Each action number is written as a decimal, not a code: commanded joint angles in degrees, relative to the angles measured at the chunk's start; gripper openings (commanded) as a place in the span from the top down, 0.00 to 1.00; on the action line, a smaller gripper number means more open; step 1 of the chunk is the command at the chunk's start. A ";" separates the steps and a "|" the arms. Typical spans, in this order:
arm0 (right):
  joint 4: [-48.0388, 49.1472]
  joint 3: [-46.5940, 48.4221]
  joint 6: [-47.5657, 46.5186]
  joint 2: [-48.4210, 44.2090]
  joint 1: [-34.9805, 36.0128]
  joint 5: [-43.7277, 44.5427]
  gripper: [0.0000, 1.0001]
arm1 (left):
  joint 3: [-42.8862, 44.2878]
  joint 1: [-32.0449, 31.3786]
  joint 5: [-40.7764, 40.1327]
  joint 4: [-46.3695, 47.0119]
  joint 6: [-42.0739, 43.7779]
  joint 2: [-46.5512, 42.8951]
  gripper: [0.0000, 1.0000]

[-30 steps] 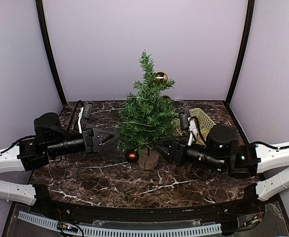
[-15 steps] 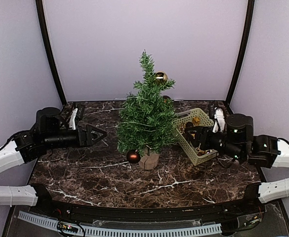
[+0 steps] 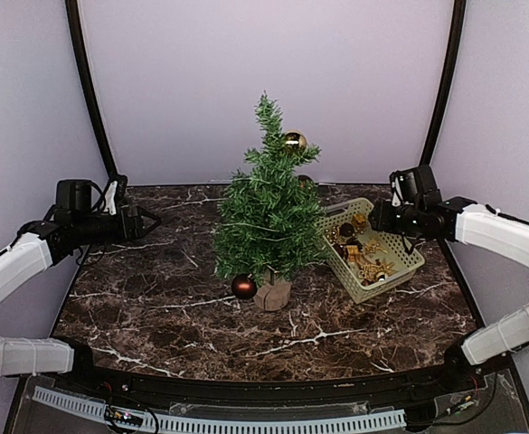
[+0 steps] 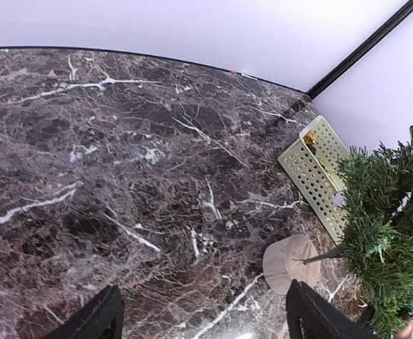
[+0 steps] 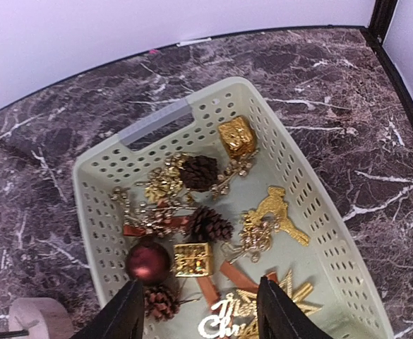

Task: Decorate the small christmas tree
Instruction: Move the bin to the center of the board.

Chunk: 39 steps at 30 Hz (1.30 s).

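Note:
The small christmas tree (image 3: 269, 212) stands upright mid-table on its wooden stump base (image 3: 272, 294). A gold ball (image 3: 293, 140) hangs near its top and a dark red ball (image 3: 243, 287) at its lower left. My left gripper (image 3: 151, 220) is open and empty, well to the left of the tree; in the left wrist view the left gripper (image 4: 202, 318) faces the stump base (image 4: 291, 263) and the tree (image 4: 390, 233). My right gripper (image 5: 200, 311) hovers open and empty over a pale green basket (image 5: 97, 212) of ornaments; in the top view the right gripper (image 3: 374, 220) is at the basket's far end.
The basket (image 3: 386, 282) sits right of the tree. It holds a dark red ball (image 5: 147, 260), a gold gift box (image 5: 193, 259), pine cones (image 5: 210, 224), a gold reindeer (image 5: 277, 212) and a gold lettering sign (image 5: 227, 321). Purple walls close in the marble table (image 3: 155, 307).
Both arms have drawn back from the tree. The left one went to the far left. The right one swung down and right, over the basket.

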 commanded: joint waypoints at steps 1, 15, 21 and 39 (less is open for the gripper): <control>-1.15 5.40 -3.71 7.76 -4.58 -4.45 0.47 | 3.08 2.34 -0.41 2.42 8.30 2.08 0.18; -0.30 11.19 1.39 25.21 -9.13 -1.98 0.64 | 3.57 3.41 -6.31 1.40 12.54 4.63 0.19; 0.13 9.83 2.47 26.89 -10.59 1.36 0.65 | 3.99 3.45 -6.13 0.73 12.74 5.79 0.19; -8.11 12.68 -2.30 22.64 -15.69 -2.48 0.52 | 3.50 3.41 -5.80 0.98 12.16 4.40 0.19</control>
